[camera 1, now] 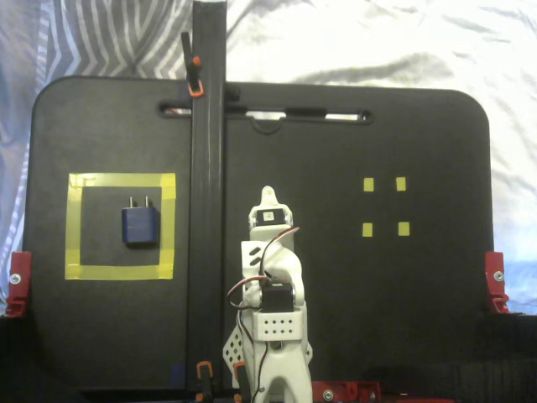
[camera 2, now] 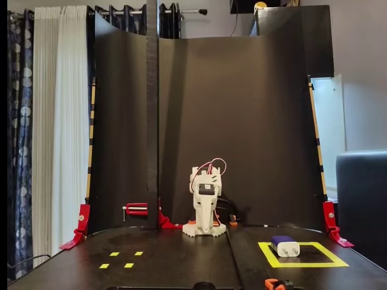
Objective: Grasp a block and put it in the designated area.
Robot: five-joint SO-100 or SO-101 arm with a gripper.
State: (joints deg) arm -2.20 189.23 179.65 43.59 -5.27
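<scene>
Block inside designated area — tool well apart.

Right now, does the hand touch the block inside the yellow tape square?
Apart. In a fixed view from above, the hand is folded over the arm's base, and the block lies alone inside the yellow tape square, with bare black board and a flat black strip between them.

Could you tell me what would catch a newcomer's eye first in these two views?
The bright yellow-taped designated area stands out at the left of the top-down fixed view, with the dark-blue block lying inside it. The white arm sits folded at the board's middle, apart from the block.
</scene>
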